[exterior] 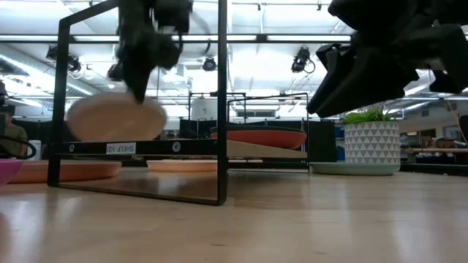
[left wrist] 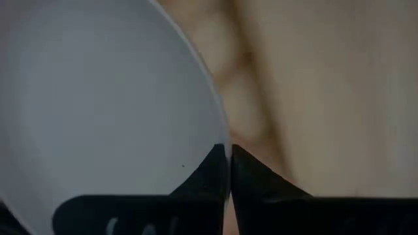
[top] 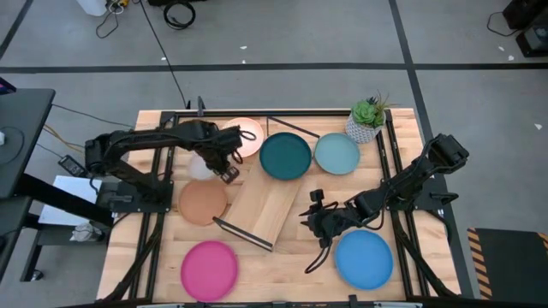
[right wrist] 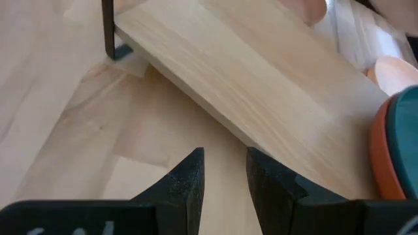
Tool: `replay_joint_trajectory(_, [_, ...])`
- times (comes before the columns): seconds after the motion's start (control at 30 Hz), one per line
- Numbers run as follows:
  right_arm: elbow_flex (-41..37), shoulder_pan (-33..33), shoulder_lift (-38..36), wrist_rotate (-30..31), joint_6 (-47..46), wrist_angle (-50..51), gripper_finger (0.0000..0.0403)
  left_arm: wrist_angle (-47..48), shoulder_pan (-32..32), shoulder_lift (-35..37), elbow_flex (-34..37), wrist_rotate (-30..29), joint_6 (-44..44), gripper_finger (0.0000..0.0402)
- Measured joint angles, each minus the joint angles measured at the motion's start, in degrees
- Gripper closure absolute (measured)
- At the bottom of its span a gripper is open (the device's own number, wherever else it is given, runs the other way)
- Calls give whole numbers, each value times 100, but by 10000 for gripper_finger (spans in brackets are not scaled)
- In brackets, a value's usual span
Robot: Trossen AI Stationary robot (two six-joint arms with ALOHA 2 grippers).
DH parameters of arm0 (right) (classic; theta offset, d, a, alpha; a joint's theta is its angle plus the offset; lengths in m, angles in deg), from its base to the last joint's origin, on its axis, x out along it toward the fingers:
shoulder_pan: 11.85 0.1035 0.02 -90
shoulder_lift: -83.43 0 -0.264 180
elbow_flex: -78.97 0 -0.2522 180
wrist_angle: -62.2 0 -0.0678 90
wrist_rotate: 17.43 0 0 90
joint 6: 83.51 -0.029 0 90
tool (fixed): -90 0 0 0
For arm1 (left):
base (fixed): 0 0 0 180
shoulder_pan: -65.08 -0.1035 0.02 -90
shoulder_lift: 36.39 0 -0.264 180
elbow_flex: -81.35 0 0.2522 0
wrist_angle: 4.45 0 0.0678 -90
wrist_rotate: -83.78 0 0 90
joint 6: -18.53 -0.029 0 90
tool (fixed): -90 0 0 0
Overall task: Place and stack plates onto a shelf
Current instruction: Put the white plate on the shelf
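Note:
My left gripper (top: 225, 164) is shut on a pale grey-white plate (top: 199, 165), which is lifted and tilted in the low view (exterior: 115, 117), left of the shelf. The shelf (top: 261, 210), a light board with a black wire frame, stands slantwise at the table's middle. The tan plate (top: 203, 203) lies flat beside it. My right gripper (top: 313, 214) is open and touches nothing, hovering at the shelf's right edge (right wrist: 261, 98). The dark teal plate (top: 285, 156) lies on an orange one (right wrist: 379, 156). The other plates lying flat are light blue (top: 336, 154), bright blue (top: 364, 259), pink (top: 209, 269) and cream (top: 246, 135). My left gripper pinches the pale plate's rim (left wrist: 219, 140) between its two fingers (left wrist: 209, 173); the rim runs into the narrow slit between the fingertips. The fingers come from above, pointing down. The plate is lifted clear of the table, tilted, and hangs beside and below the gripper (exterior: 142, 73).
A potted plant (top: 368, 120) in a white pot stands at the far right corner. The shelf's wire frame (exterior: 219, 102) rises above the board. Bare tabletop (top: 282, 265) lies between the pink and bright blue plates near the front edge.

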Motion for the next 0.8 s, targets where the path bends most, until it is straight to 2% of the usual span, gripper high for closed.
replay_joint_trajectory(0.1, [0, 68, -145, 137, -5, 299, 284, -5, 702, 6, -457, 124, -530, 385])
replay_joint_trajectory(0.2, [0, 164, -402, 272, -50, 413, 284, -8, 1534, 6, -611, -32, -1512, 386])
replay_joint_trajectory(0.37, [3, 284, -705, 194, -55, 429, 284, 187, 2803, -15, -605, -802, -3853, 386])
replay_joint_trajectory(0.47, [4, 295, -767, 193, -98, 439, 284, 178, 3335, -18, -604, -1460, -4530, 386])
replay_joint_trajectory(0.63, [4, 266, -779, 303, -36, 469, 284, 397, 3689, -18, -604, -1958, -5187, 386])
replay_joint_trajectory(0.8, [4, 263, -944, 655, 285, 466, 284, 462, 3596, -18, -604, -2511, -6284, 386])
